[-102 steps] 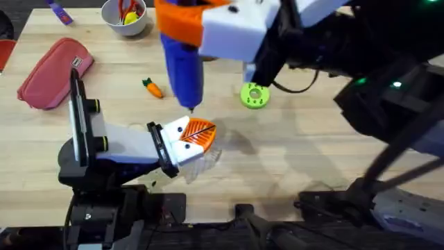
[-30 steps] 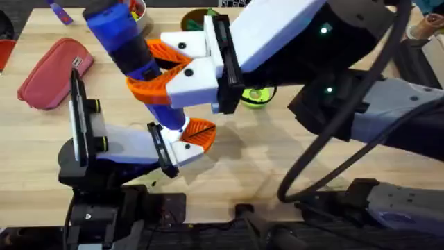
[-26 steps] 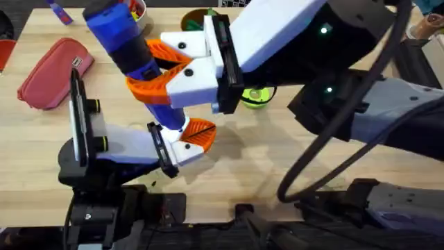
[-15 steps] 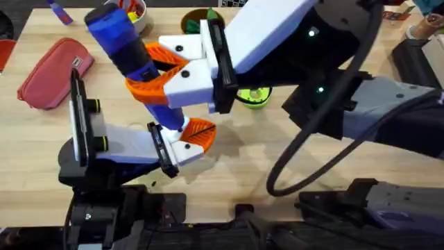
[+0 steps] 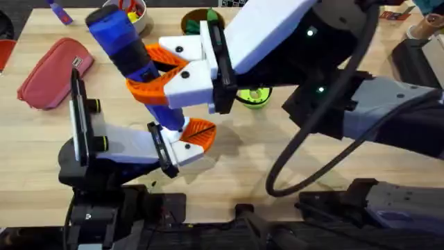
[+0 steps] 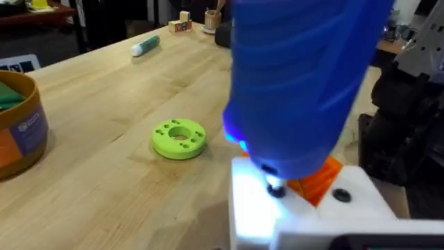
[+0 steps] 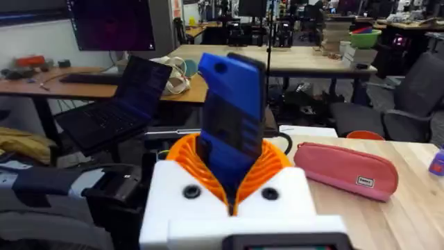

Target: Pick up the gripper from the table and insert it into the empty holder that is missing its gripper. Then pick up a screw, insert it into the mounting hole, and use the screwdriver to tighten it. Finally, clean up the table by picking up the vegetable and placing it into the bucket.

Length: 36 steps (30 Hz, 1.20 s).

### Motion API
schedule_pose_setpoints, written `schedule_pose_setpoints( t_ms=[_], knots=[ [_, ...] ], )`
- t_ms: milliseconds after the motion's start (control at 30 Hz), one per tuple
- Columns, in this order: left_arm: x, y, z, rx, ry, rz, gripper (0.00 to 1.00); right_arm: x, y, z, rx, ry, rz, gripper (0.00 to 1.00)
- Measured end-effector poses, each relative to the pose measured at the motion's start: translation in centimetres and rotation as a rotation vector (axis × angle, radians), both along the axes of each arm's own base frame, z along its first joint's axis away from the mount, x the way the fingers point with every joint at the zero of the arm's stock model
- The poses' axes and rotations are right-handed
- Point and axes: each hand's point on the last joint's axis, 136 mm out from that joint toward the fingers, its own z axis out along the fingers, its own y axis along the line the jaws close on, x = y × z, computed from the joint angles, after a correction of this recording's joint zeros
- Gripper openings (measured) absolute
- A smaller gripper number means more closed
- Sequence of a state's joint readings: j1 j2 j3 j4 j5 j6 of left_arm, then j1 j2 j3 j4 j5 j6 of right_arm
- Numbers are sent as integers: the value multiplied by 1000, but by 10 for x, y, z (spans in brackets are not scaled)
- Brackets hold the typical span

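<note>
Gripping the screwdriver point(image 5: 128, 52) (tilted), right gripper point(image 5: 163, 73), tip at holder point(image 5: 182, 142)

A pink zipped pencil case point(image 5: 54, 72) lies at the wooden table's point(image 5: 291, 160) far left. A green ring-shaped disc point(image 6: 179, 137) with small holes rests mid-table

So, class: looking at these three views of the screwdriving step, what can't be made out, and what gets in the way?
1. Screw and mounting hole: in the overhead view, the bright blue cylindrical electric screwdriver and the right gripper cover them.
2. Screwdriver's metal tip: in the left wrist view it ends at the white blocky plastic holder; whether it is seated is unclear.
3. Small round orange-brown bucket: cut off by the left wrist view's edge.
</note>
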<state>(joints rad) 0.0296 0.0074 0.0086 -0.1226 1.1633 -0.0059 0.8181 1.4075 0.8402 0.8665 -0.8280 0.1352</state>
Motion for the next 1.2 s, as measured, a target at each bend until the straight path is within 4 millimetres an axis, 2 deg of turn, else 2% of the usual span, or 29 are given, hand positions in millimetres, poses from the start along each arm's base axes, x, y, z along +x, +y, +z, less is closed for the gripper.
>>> schedule_pose_setpoints(
  t_ms=[267,500,533,633,733,867,933,1033,1200],
  knots=[
    [0,0,0,0,0,0,6,-1,-1,3,15,-24,1,23],
    [-1,0,0,-1,1,-4,6,-4,-3,23,69,-81,4,23],
    [-1,0,0,-1,1,-4,6,0,0,35,59,-73,2,23],
    [-1,0,0,-1,1,-4,6,3,2,51,59,-80,-1,23],
    [-1,0,0,-1,0,-4,6,5,3,61,24,-62,-5,23],
    [-1,0,0,-1,0,-4,6,17,3,56,-130,31,-36,23],
    [-1,0,0,-1,0,-4,6,30,-4,49,-238,85,-94,23],
    [-1,0,0,-1,0,-4,6,49,-24,40,-406,125,-235,23],
    [-1,0,0,-1,0,-4,6,82,-73,46,-606,82,-521,23]
  ],
)
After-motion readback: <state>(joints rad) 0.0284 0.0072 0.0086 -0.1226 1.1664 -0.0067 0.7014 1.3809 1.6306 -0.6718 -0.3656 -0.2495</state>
